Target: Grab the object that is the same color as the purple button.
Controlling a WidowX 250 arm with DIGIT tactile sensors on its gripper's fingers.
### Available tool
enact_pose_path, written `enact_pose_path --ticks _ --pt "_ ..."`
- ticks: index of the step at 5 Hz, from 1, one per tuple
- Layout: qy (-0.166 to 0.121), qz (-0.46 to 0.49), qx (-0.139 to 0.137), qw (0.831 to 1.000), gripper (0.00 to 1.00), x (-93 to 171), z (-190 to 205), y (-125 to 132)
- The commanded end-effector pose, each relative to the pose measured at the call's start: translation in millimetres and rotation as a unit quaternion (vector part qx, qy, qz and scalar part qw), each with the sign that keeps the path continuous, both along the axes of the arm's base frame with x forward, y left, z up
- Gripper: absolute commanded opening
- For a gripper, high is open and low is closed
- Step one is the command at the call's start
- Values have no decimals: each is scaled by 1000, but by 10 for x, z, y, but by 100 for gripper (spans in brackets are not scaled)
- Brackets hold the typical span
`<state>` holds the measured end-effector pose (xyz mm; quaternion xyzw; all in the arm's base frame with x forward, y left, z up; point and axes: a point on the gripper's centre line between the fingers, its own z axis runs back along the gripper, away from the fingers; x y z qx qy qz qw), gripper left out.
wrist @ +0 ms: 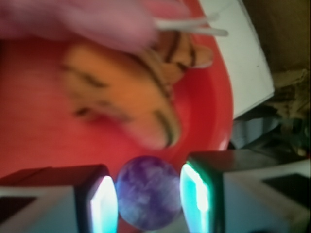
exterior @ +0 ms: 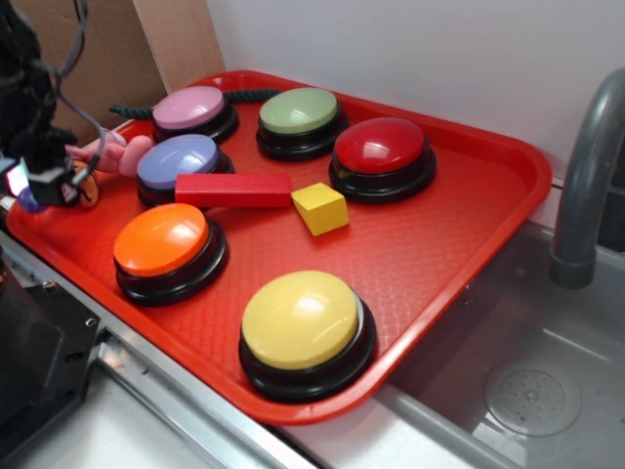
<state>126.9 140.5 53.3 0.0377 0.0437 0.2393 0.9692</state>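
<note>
The tray [exterior: 469,254] is lying beside the sink [exterior: 547,391] and is carrying six buttons: yellow [exterior: 303,322], orange [exterior: 164,242], red [exterior: 381,149], green [exterior: 299,112], pink [exterior: 190,107] and purple [exterior: 178,161]. A red block [exterior: 232,190] is lying just beside the purple button, and a yellow cube [exterior: 320,208] is sitting near the block's right end. A pink plush [exterior: 112,154] and an orange plush [wrist: 121,92] are lying at the tray's left edge; the wrist view is blurring both.

The gripper [exterior: 34,186] is sitting low at the tray's left edge, close to the plush toys. In the wrist view the ball [wrist: 148,199] is lying directly between the two fingers [wrist: 104,204], on the closing line, with the orange plush just beyond it. The ball is round, so no long axis is constraining the approach. The jaws are standing partly open: both pads are appearing to touch the ball. The grip is most likely already bearing on the ball.

Judgement: the grasp is aligned and the present closure is appearing sufficient. The glossy ball is likely to slip forward if the pads are meeting it off-centre
</note>
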Motion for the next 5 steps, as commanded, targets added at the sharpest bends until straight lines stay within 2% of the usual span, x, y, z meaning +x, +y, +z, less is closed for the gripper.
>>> enact_pose_path --ticks 1,3,4,5 --pt "-93 -89 -43 991 0 517 669 -758" --pt "-113 -197 -60 972 0 779 860 -1461" --pt "-117 -208 -67 969 0 794 795 -1553" --pt "-102 -222 -55 968 0 823 767 -1498"
